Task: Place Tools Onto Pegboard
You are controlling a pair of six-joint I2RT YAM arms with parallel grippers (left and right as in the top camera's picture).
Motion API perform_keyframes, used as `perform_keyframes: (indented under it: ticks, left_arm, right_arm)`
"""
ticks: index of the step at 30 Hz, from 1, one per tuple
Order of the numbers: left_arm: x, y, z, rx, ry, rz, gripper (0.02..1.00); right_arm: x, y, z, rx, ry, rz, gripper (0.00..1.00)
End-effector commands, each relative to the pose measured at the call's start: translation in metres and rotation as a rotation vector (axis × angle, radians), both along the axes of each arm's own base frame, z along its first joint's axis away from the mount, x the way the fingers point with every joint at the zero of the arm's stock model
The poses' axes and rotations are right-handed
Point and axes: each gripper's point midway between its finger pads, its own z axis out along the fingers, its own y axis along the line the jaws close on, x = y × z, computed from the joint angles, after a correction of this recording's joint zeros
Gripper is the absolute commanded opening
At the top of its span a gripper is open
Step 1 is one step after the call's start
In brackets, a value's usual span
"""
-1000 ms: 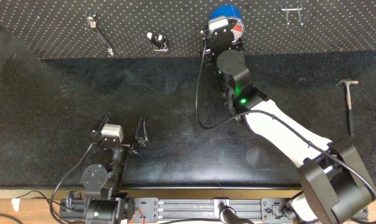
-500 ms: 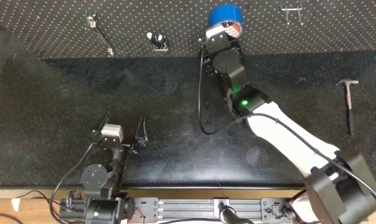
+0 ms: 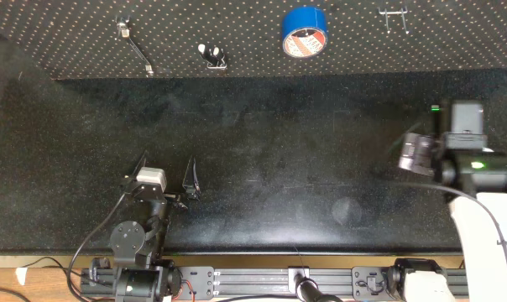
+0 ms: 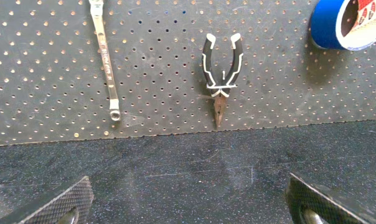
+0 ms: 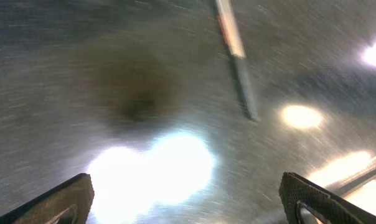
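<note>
Right gripper [image 5: 185,190] hangs well above the desk [image 3: 262,168], jaws spread wide and nothing between them. Just ahead of it lies a long thin thing I take for the hammer [image 5: 236,59], flat on the desk and apart from both fingers. It looks like the last tool to go up. Far ahead on the pegboard [image 3: 52,33], the tape roll [image 3: 305,32], pliers [image 4: 221,68] and wrench [image 4: 106,62] already hang. A bare double hook [image 3: 394,18] waits just beside the tape.

The grasp is what worries me. The handle is slim and runs at a slant to the jaws, so a closing that isn't squared to it could nudge it aside or pinch it crooked. Caught far from the head, the heavy end may sag or swing on the way up. At the hook, a tilted head could miss the prongs and drop, or the arm could brush the tape roll off.

The left gripper [image 4: 191,205] sits open and empty, facing the pliers from well back, out of the way.
</note>
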Motion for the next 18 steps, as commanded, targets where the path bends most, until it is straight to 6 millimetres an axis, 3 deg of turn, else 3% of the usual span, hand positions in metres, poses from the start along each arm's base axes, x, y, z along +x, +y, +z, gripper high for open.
perform_keyframes:
  ticks: [1, 4, 7, 12, 18]
  left_arm:
    - [0.0, 0.002, -0.001, 0.013, 0.0, 0.009, 0.998]
    - [0.0, 0.002, -0.001, 0.013, 0.0, 0.009, 0.993]
    - [0.0, 0.002, -0.001, 0.013, 0.0, 0.009, 0.996]
    - [0.0, 0.002, -0.001, 0.013, 0.0, 0.009, 0.996]
    - [0.0, 0.002, -0.001, 0.013, 0.0, 0.009, 0.993]
  right_arm:
    - [-0.023, -0.052, -0.016, -0.052, 0.133, -0.01, 0.976]
    - [-0.019, -0.081, -0.035, -0.06, 0.216, 0.043, 0.976]
    - [0.005, -0.09, -0.064, 0.136, 0.121, 0.094, 0.976]
    - [0.009, -0.103, -0.11, 0.247, 0.162, 0.158, 0.976]
    - [0.006, -0.105, -0.126, 0.224, 0.228, 0.345, 0.976]
